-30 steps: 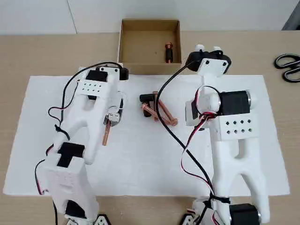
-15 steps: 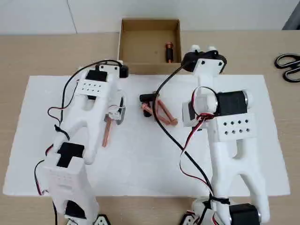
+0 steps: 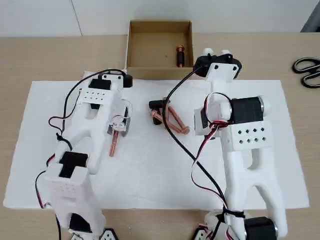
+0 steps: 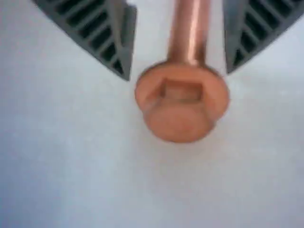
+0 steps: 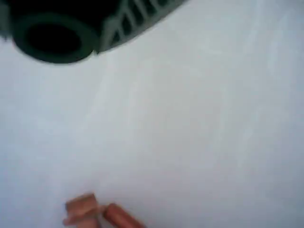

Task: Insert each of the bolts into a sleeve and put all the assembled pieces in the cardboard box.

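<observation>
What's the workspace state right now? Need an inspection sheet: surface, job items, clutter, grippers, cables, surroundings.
Surface: wooden table with a white sheet under both arms.
Job's things: box holds one assembled piece; loose bolts and a sleeve heaped mid-sheet; one bolt lies at the left gripper; a second sleeve is at the right gripper.
Clutter: scissors at the table's far right.
Grippers: left gripper open, straddling the bolt's shaft; right gripper to the right of the heap, grip unclear.
Cables: black cable on the right arm passes the heap; wires run along the left arm.
Surroundings: pale wall behind the table.
</observation>
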### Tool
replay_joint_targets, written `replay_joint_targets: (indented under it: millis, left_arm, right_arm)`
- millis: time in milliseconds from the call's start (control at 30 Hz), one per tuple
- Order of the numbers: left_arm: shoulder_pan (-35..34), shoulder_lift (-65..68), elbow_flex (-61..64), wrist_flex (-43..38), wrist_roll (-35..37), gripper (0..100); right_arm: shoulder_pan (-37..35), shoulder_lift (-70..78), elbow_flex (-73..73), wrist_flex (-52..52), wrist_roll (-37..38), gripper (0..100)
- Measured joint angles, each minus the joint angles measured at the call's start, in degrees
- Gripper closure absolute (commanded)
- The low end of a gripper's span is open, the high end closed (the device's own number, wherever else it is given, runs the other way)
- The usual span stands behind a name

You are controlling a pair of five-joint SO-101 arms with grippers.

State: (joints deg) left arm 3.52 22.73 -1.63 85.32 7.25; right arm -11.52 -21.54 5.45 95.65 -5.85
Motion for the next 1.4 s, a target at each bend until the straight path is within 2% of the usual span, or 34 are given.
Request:
replay_joint_targets:
  millis: [200, 433, 700, 967, 1133, 1300, 1400]
  left_arm:
    - [-0.1, -0.1, 3.3, -3.7, 0.0, 87]
    - [-0.1, -0.2, 3.7, -4.2, -0.3, 87]
    - [0.4, -0.2, 3.7, -4.6, -0.1, 99]
    - [0.3, -0.2, 3.7, -4.6, -0.3, 99]
    - [-0.3, 0.0, -0.7, 1.6, -0.1, 99]
    - [-0.3, 0.0, -15.6, 12.0, 0.0, 99]
    - [-0.3, 0.0, -23.7, 13.3, -0.3, 99]
  right_arm:
    - [0.0, 0.0, 0.0, 0.0, 0.0, 99.6]
    - [-0.1, 0.0, 0.0, 0.0, 0.0, 99.6]
    - [-0.1, 0.0, 0.0, 0.0, 0.0, 99.6]
    - [-0.1, 0.0, 0.0, 0.0, 0.0, 99.6]
    - [-0.1, 0.0, 0.0, 0.0, 0.0, 99.6]
    - [0.0, 0.0, -1.8, 0.0, 0.0, 99.6]
    - [0.0, -1.9, -3.3, 0.0, -0.3, 99.6]
